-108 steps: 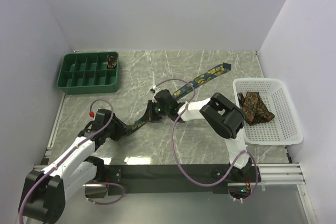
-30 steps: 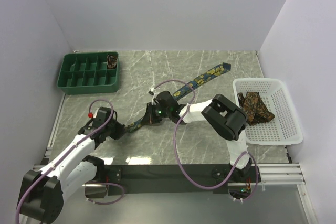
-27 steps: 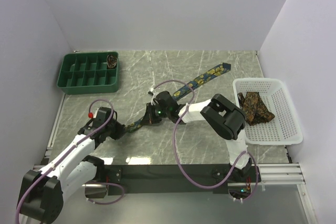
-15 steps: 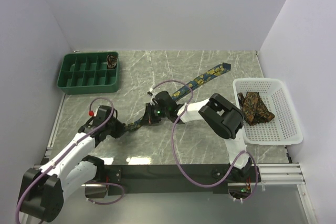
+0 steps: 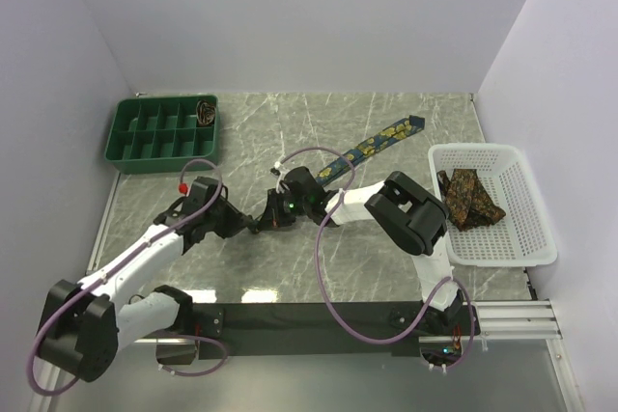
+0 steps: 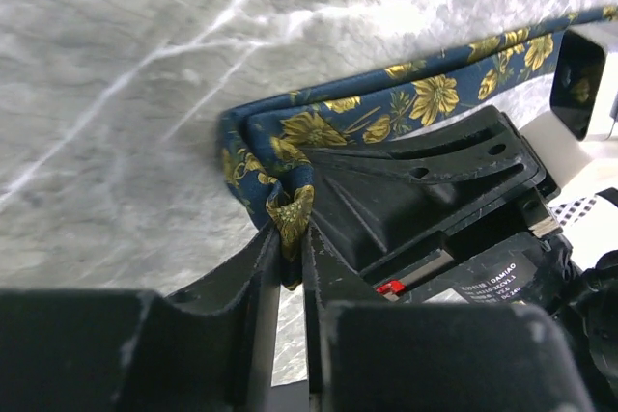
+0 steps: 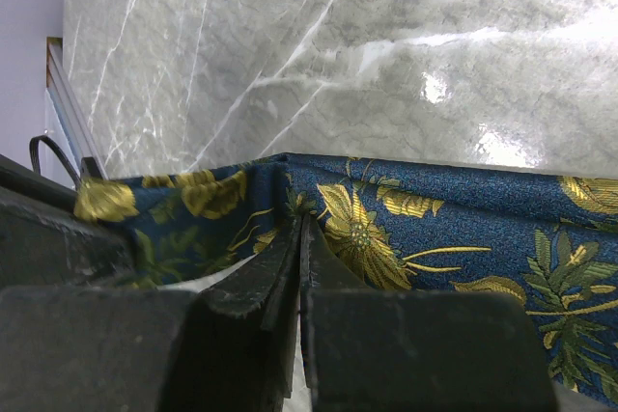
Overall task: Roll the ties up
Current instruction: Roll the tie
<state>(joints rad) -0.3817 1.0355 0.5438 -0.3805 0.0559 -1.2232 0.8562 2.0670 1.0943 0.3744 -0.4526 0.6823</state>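
Both pairs of jaws are closed on the same necktie: the left gripper (image 6: 292, 238) pinches the doubled-over near end of the navy tie (image 6: 415, 103) between fingers only a sliver apart, and the right gripper (image 7: 299, 238) has its fingers pressed together on the cloth just beside that fold. Seen from above, the two grippers meet tip to tip near the middle of the marble table (image 5: 290, 267), and the navy tie with its yellow flowers runs away from them in a diagonal line toward the far right, its far end lying flat near the white basket (image 5: 483, 150) but not touching it. Brown ties (image 5: 468, 195) lie heaped in that basket, and one rolled tie (image 5: 205, 111) sits in the far right corner compartment of the green tray (image 5: 159, 163). The step in hand looks like the start of the roll, with the first fold formed and held. The next move likely calls for one gripper to keep the small coil tight while the other takes a new hold further along, so the coil does not spring loose
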